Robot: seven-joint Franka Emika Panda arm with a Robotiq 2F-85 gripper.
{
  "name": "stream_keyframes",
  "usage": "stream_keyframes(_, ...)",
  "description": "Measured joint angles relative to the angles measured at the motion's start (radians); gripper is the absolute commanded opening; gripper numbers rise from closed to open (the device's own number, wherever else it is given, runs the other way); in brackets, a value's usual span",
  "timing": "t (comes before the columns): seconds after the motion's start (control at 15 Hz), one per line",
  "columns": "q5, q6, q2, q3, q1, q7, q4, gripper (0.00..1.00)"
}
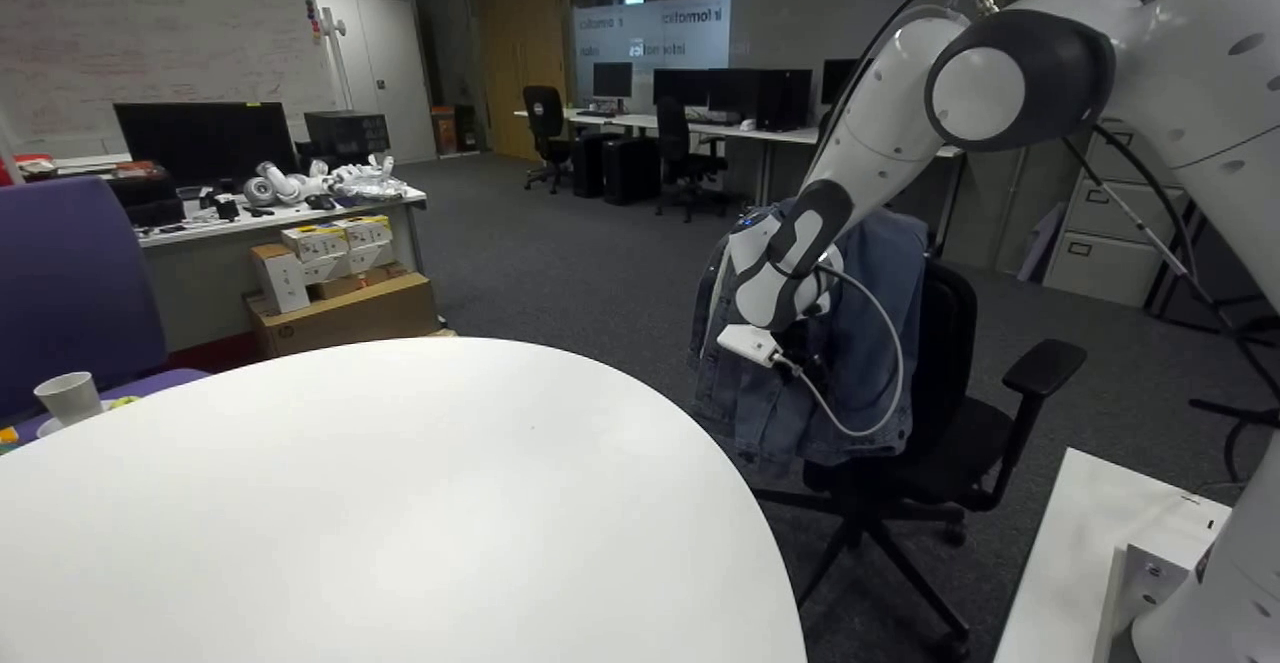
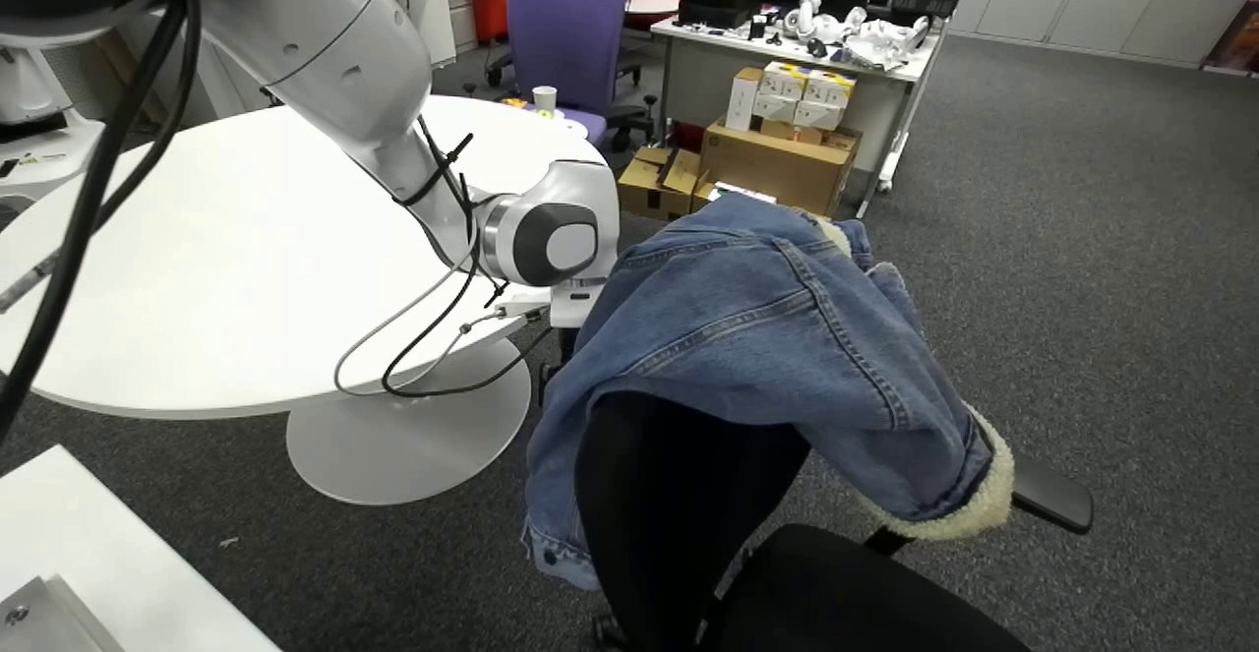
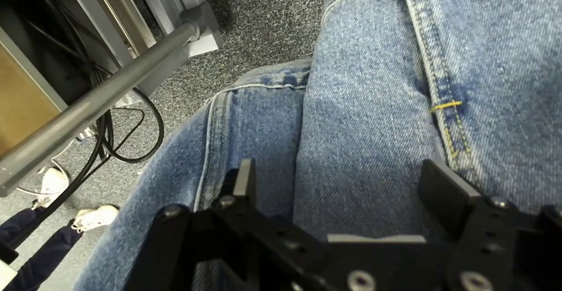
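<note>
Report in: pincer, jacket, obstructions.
Pincer open, facing denim jacket, contact unclear. Jacket draped over black chair. Chair back, partly covered, may obstruct.

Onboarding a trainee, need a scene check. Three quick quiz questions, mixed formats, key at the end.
1. True or false: in the wrist view, the fingers stand apart.

2. Multiple choice: which thing is the denim jacket draped over?
A) the purple chair
B) the black chair
C) the round table

3. Fill in the blank: in the wrist view, the short bar of stitching across the jacket's seam is ____.

Key:
1. True; there is a wide gap between them.
2. B; it lies over the backrest.
3. Yellow.
</note>
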Motion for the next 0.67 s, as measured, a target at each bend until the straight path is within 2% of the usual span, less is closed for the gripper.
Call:
stream_keyframes(0.33,0.02,0.0,-0.03,0.037,0.013,-0.001,0.008,1.0)
stream_keyframes(0.67,0.021,0.002,-0.187,0.117,0.071,-0.004,-0.004,1.0)
